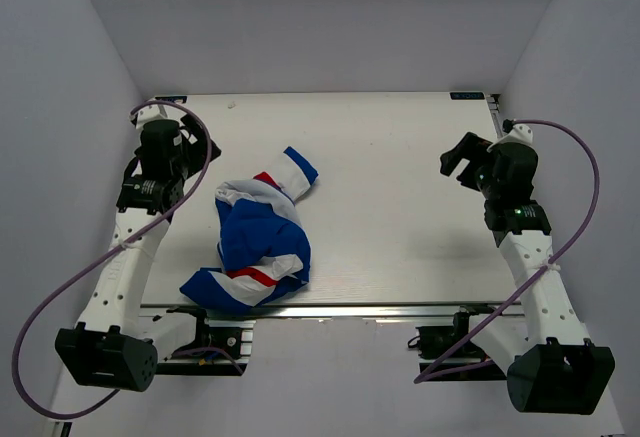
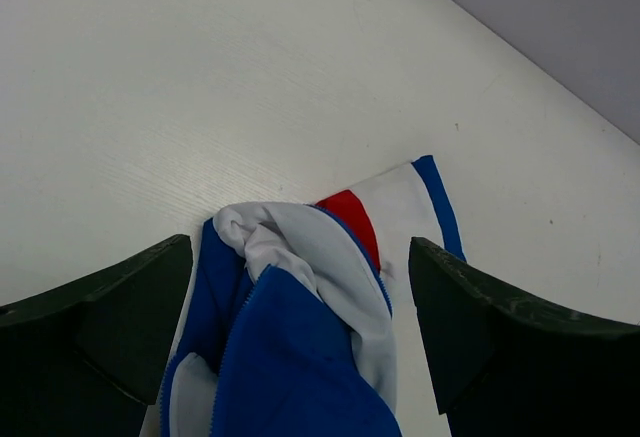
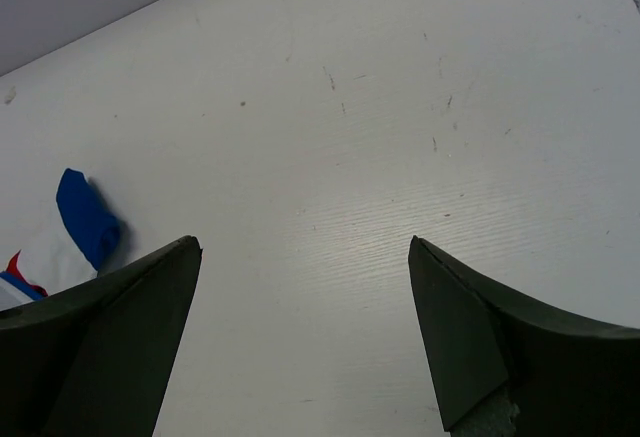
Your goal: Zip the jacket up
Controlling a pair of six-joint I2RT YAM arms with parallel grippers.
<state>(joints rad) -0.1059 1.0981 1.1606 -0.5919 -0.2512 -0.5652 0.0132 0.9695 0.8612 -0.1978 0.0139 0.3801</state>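
The jacket (image 1: 258,239) lies crumpled on the left half of the table, royal blue with red and white stripes, one sleeve end pointing toward the back. My left gripper (image 1: 200,149) hovers to its left and behind it, open, with nothing held. In the left wrist view the jacket (image 2: 300,337) shows between the spread fingers, a blue zipper edge running along a white lining fold. My right gripper (image 1: 458,157) stands open at the right side of the table, far from the jacket. The right wrist view shows bare table between its fingers and a blue sleeve tip (image 3: 85,217) at the left.
The white table (image 1: 400,217) is enclosed by pale walls on three sides. Its near edge is a metal rail (image 1: 340,309) where both arm bases are bolted. Purple cables (image 1: 60,287) loop from each arm.
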